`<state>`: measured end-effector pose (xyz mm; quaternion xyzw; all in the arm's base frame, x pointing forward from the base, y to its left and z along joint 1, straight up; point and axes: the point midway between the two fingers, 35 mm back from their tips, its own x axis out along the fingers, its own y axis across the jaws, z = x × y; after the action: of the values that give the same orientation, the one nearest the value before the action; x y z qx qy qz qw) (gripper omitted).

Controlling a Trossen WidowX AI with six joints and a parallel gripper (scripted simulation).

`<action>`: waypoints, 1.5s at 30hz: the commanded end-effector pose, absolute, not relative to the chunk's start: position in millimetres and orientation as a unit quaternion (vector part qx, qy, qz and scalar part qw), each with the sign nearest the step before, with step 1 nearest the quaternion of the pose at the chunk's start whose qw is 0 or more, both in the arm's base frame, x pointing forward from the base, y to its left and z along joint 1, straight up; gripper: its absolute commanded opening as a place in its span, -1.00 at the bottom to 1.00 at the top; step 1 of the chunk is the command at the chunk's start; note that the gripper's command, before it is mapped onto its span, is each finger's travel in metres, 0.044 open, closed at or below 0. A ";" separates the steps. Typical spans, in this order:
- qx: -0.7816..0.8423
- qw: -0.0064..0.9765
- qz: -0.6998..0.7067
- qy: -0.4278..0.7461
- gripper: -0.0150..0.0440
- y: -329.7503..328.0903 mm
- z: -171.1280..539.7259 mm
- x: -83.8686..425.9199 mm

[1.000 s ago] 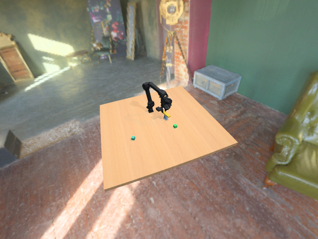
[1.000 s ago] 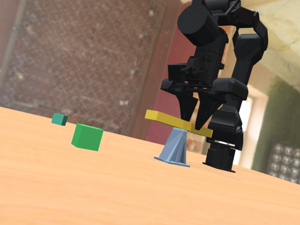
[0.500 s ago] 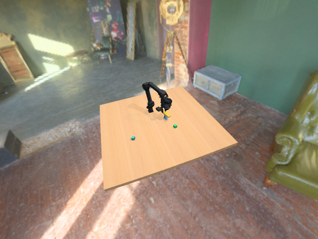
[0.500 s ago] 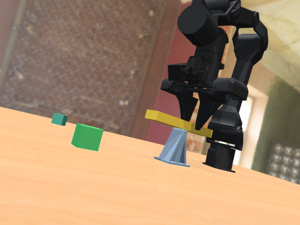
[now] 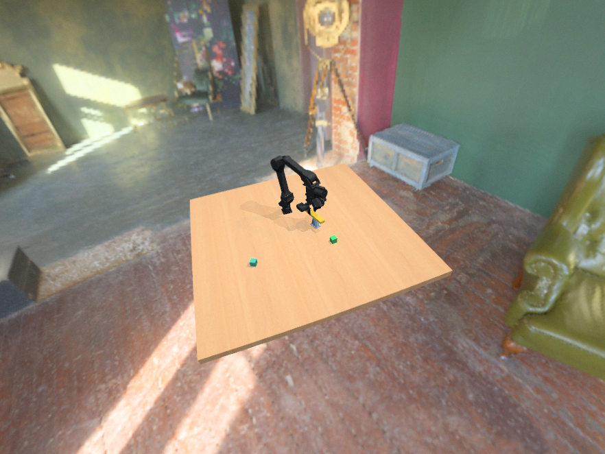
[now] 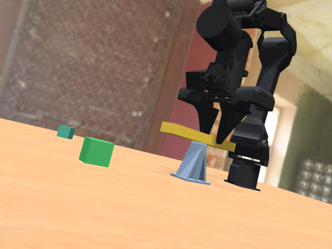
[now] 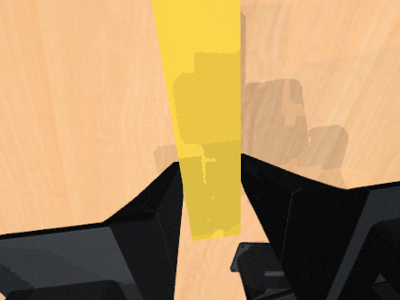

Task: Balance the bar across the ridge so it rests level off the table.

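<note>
From where I stand, the yellow bar lies across the top of the blue-grey ridge, both ends raised off the tabletop. The bar appears roughly parallel to the surface; exact level cannot be certified by eye.

The ridge stands upright, nearer the far edge than the near edge. The black arm is mounted toward the far edge and reaches over to the bar.

Gripper: partly spread, pointing down, one finger on each side of the bar, near its arm-side end. Whether the fingers press on it or merely stand against its sides, I cannot tell.

Two cubes noted: a green cube near the ridge, toward the near edge; a teal cube well apart, nearer the left edge.
</note>
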<state>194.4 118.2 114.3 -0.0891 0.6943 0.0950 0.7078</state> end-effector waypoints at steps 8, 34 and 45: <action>-0.089 0.708 0.095 0.694 0.09 118.2 114.3 194.4; -0.089 0.708 0.095 0.694 0.22 118.2 114.3 194.4; -0.089 0.708 0.095 0.694 1.00 118.2 114.3 194.4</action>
<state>194.4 118.3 114.3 -0.0888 0.6944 0.0952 0.7077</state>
